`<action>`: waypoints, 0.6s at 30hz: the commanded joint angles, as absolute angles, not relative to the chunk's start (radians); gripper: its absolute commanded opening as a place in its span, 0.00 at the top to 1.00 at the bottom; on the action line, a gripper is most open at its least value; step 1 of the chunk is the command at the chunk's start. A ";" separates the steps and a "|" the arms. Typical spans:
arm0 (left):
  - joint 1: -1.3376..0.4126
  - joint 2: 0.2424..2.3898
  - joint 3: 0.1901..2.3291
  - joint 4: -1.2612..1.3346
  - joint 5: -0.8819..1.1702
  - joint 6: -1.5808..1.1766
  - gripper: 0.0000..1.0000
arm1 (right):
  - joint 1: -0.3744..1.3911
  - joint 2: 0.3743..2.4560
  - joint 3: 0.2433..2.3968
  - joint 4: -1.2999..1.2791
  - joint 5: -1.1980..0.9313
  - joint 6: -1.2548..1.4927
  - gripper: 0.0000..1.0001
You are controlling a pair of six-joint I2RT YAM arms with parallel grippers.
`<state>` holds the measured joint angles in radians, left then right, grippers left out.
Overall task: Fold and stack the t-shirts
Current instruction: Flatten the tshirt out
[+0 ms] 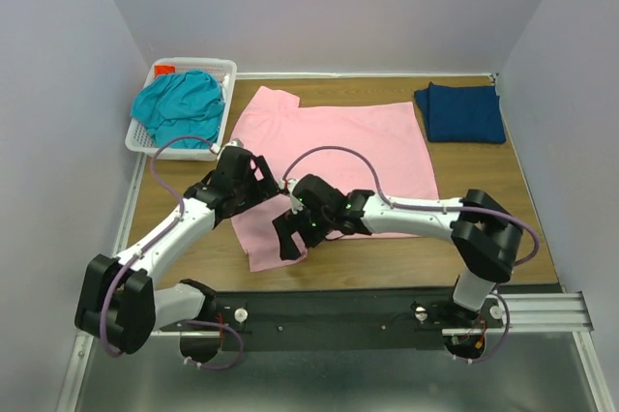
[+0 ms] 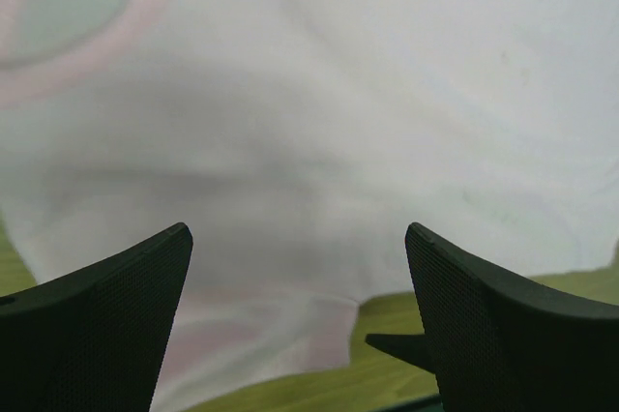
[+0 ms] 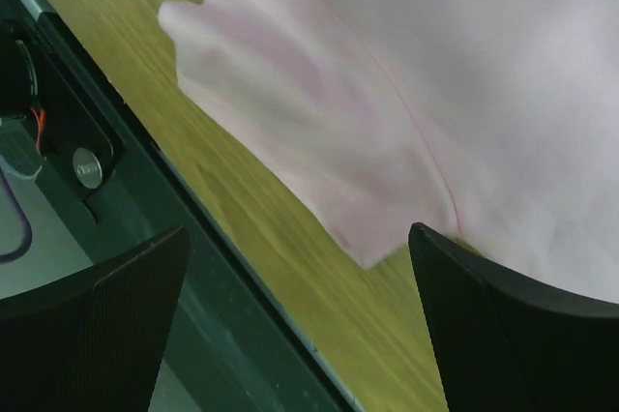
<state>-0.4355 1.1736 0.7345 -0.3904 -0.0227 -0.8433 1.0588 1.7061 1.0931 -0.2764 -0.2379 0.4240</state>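
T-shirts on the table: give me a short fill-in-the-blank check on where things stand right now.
The white basket, holding the crumpled teal t-shirt, sits at the far ____ corner of the table.
The navy t-shirt is the only one already ____.
The left hand and right hand hover over the pink t-shirt, both with fingers ____.
Missing words: left; folded; open.

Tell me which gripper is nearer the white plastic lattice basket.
Left. The left gripper is over the light pink cotton t-shirt, not far from the basket; the right gripper is farther off, by the shirt's near edge.
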 commanded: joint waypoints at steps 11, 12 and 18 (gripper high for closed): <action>-0.328 1.321 0.618 -0.140 0.051 -0.765 0.02 | 1.118 1.830 1.089 -0.232 -0.215 0.373 0.00; -0.325 1.324 0.614 -0.138 0.046 -0.767 0.02 | 1.120 1.818 1.074 -0.233 -0.227 0.377 0.00; -0.310 1.356 0.581 -0.130 0.025 -0.765 0.02 | 1.143 1.709 0.948 -0.233 -0.242 0.437 0.00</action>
